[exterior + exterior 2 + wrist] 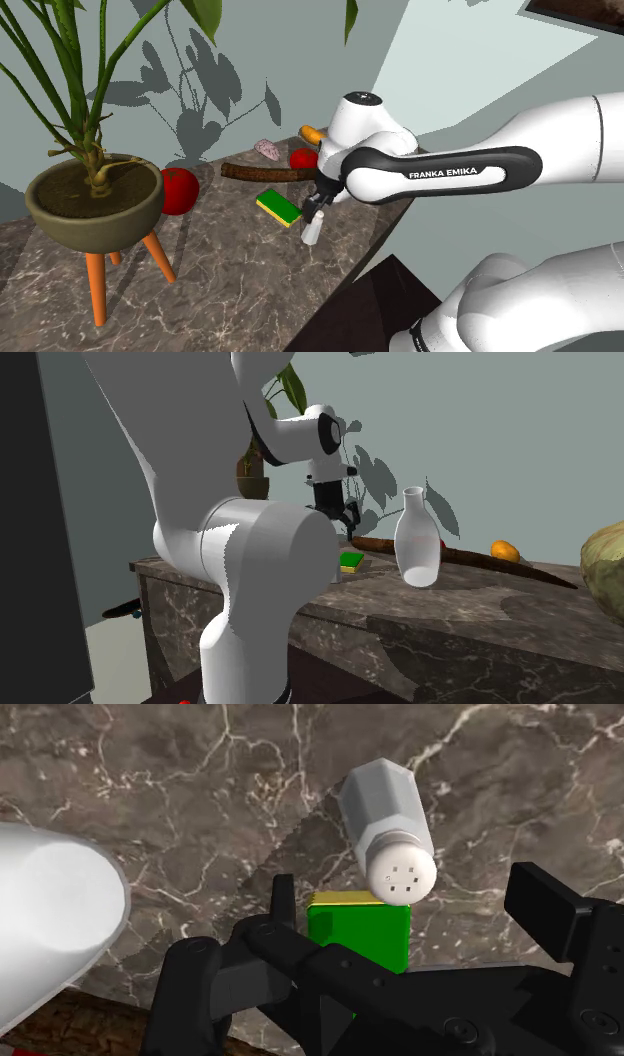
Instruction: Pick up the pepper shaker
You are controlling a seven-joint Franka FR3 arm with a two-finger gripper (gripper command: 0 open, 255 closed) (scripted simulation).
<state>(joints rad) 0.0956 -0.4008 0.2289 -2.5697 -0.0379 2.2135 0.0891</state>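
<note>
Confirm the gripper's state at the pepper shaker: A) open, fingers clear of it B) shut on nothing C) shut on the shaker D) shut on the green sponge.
A: in the wrist view the gripper stands open, with the pepper shaker between its fingers and touched by neither.

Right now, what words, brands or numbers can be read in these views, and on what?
"FRANKA EMIKA": white letters on the arm's dark band.
Nothing else: the pepper shaker, sponge and vase carry no writing.
</note>
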